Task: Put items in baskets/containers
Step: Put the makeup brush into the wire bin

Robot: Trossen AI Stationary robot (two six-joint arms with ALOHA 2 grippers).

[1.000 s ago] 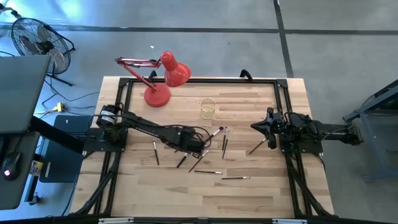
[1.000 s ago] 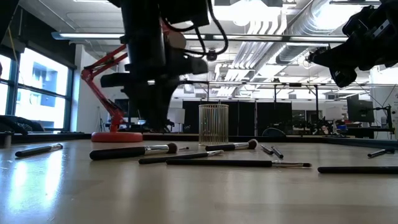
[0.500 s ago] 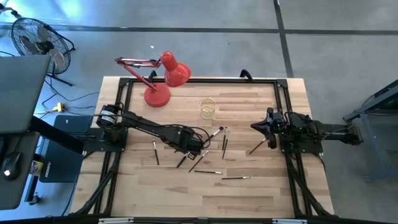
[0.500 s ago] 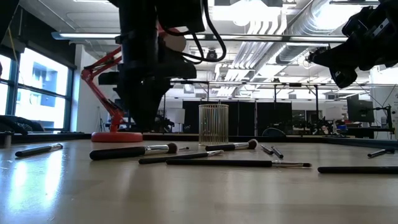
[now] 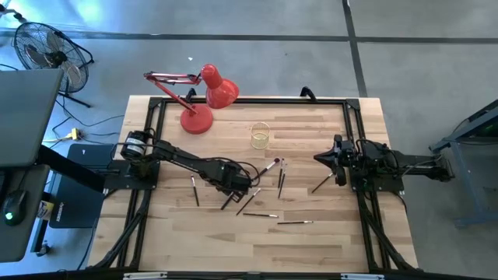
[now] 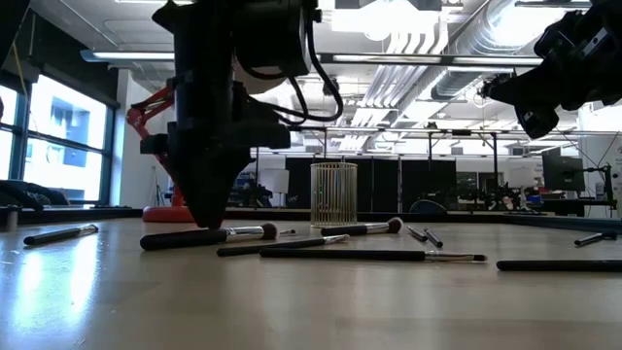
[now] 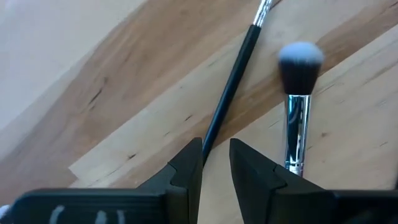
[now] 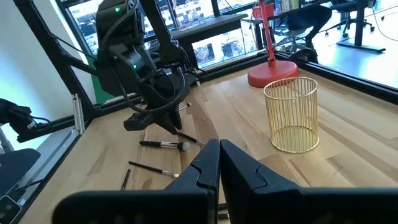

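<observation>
Brushes lie mid-worktop; our left gripper (image 7: 216, 163) is slightly open, straddling a thin black brush (image 7: 230, 84), holding nothing; closing off-centre could flick it away; right gripper (image 8: 219, 163) waits closed, empty, near the right edge.

Bright ceiling lights, glare on table (image 6: 292, 301); low view backlit, arm perhaps silhouetted.

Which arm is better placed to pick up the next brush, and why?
The left: its gripper is low over the scattered brushes, a thin dark brush between its fingers. The right gripper waits at the table's right side.
</observation>
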